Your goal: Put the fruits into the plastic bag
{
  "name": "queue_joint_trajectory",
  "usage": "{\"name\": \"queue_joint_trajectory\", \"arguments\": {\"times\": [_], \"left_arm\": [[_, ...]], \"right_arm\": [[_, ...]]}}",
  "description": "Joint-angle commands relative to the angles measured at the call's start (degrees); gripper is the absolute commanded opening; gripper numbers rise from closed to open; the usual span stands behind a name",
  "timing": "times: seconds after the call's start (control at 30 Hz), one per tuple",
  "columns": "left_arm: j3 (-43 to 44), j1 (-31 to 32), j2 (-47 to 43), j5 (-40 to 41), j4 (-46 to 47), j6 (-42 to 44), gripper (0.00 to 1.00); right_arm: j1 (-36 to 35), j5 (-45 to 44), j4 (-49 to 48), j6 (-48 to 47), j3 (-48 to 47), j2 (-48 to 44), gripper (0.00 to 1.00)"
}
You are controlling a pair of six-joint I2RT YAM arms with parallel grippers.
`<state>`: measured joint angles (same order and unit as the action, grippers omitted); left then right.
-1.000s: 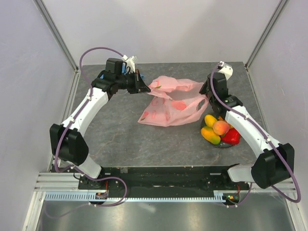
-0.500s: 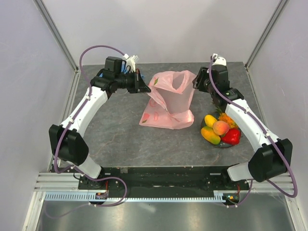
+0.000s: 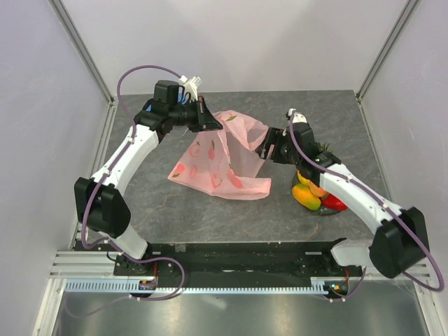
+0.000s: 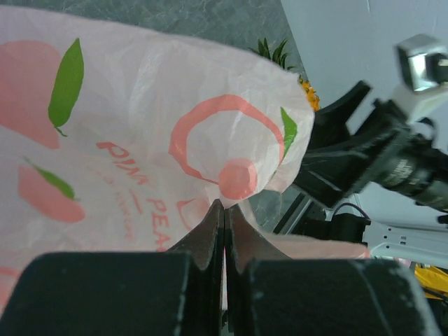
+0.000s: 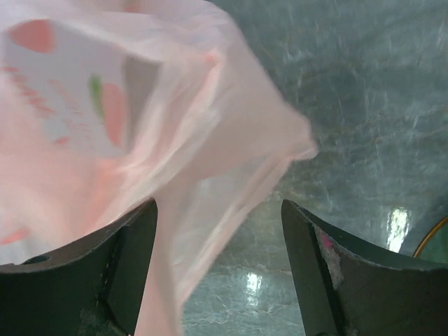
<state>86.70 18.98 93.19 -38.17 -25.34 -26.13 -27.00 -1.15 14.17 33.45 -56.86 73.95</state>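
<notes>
The pink plastic bag hangs from my left gripper and trails down onto the table. In the left wrist view that gripper is shut on a fold of the bag. My right gripper is at the bag's right edge, open. In its own view a loose flap of the bag hangs between its wide-apart fingers, close to the left finger. The fruits lie heaped at the right, partly under my right arm. The pineapple's green crown shows past the bag.
The fruits sit on a dark round plate at the right of the grey table; its rim shows in the right wrist view. White walls with metal posts close in the table at the left, back and right.
My right gripper has opened and let go of the bag, then moved down and to the left. The bag has collapsed from its stretched-open shape and swung left. The left gripper still holds it.
</notes>
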Motion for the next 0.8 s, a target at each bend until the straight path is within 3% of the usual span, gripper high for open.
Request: {"name": "queue_joint_trajectory", "arguments": {"times": [0.0, 0.2, 0.4, 0.53, 0.57, 0.6, 0.67, 0.7, 0.77], "left_arm": [[0.76, -0.17, 0.06, -2.34, 3.72, -2.52, 0.02], [-0.56, -0.26, -0.11, -2.52, 5.74, -3.75, 0.02], [-1.35, -0.17, -0.02, -2.08, 8.81, -5.94, 0.02], [-2.05, -0.17, -0.2, -2.25, 11.89, -7.27, 0.01], [-2.23, -0.26, -0.55, -2.43, 13.03, -7.44, 0.02], [-2.84, -0.18, -0.64, -2.52, 13.56, -7.88, 0.02], [-3.55, -0.26, -0.99, -3.4, 14.7, -8.15, 0.02], [-4.07, -0.26, -1.16, -3.4, 14.71, -8.06, 0.02], [-4.69, -0.44, -1.52, -2.87, 14.71, -8.06, 0.02]], "right_arm": [[0.2, 1.06, -5.21, 4.34, 0.71, 8.12, 0.8], [-0.33, 13.78, -16.17, 12.23, 1.57, 15.34, 0.81], [-2.79, 17.05, -21.03, 15.76, 2.28, 18.77, 0.83], [-3.41, 18.46, -22.87, 17.08, 3.16, 20.0, 0.76], [-3.49, 18.64, -23.31, 17.52, 3.42, 20.35, 0.72], [-3.49, 18.81, -23.75, 17.61, 3.51, 20.53, 0.58], [-3.49, 18.81, -23.67, 17.0, 3.07, 20.71, 0.45], [-3.41, 18.55, -22.97, 16.74, 2.2, 20.53, 0.24], [-3.41, 16.02, -21.65, 16.12, 1.41, 18.87, 0.06]]}}
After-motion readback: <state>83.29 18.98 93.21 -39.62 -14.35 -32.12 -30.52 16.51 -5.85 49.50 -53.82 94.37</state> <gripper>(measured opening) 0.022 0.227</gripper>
